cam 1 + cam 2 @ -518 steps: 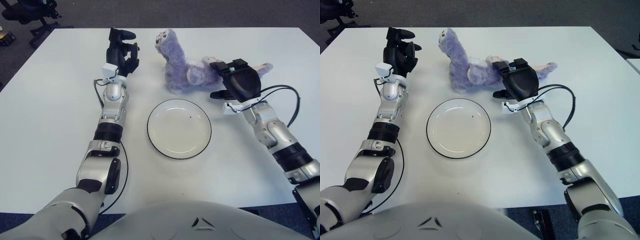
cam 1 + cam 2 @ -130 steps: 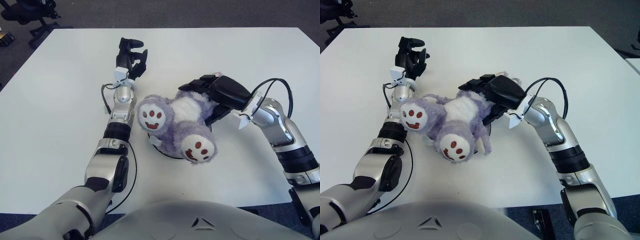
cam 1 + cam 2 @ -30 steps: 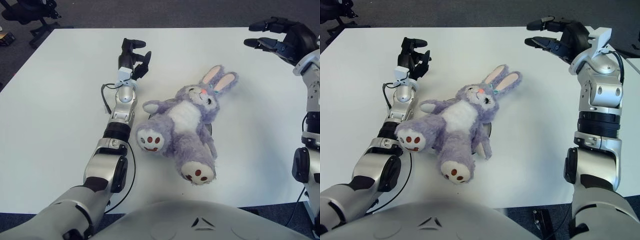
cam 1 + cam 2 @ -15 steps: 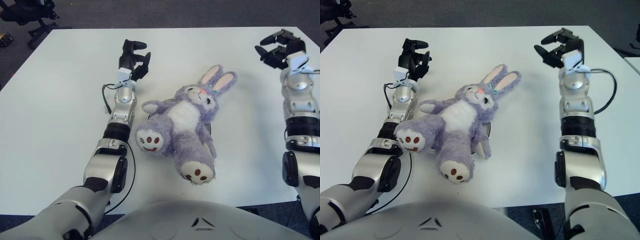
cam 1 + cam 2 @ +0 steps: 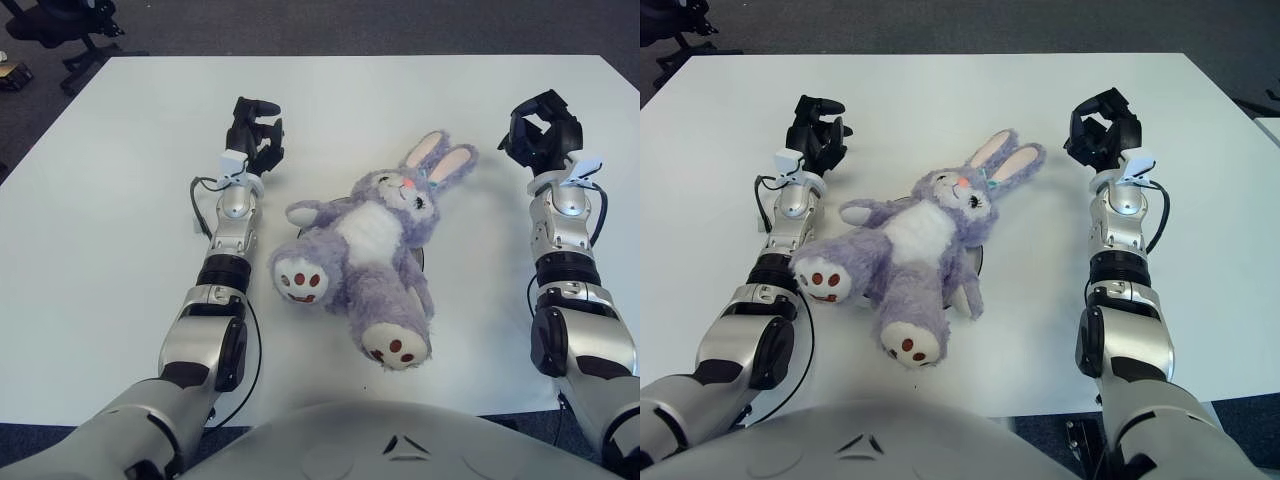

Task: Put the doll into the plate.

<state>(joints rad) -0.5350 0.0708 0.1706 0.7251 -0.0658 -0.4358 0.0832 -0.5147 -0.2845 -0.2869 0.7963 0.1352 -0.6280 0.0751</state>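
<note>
Since a moment earlier my right robot hand (image 5: 541, 134) had drawn in from the far right edge of the counter (image 5: 120, 230) toward the middle, and its fingers, spread before, had curled inward on nothing. It showed to the right of the doll (image 5: 365, 250), well apart from it, level with the ears. My left robot hand (image 5: 254, 135) had shifted slightly left; its fingers were curled too, holding nothing, and it showed left of the doll's head, clear of the fur.

The doll had not moved. It lay on its back across the plate (image 5: 978, 262), head and pink-lined ears pointing away from me and to the right, both feet toward me with their soles up. Only a thin dark sliver of the plate's rim showed beside the doll's body; the rest was hidden beneath it.
</note>
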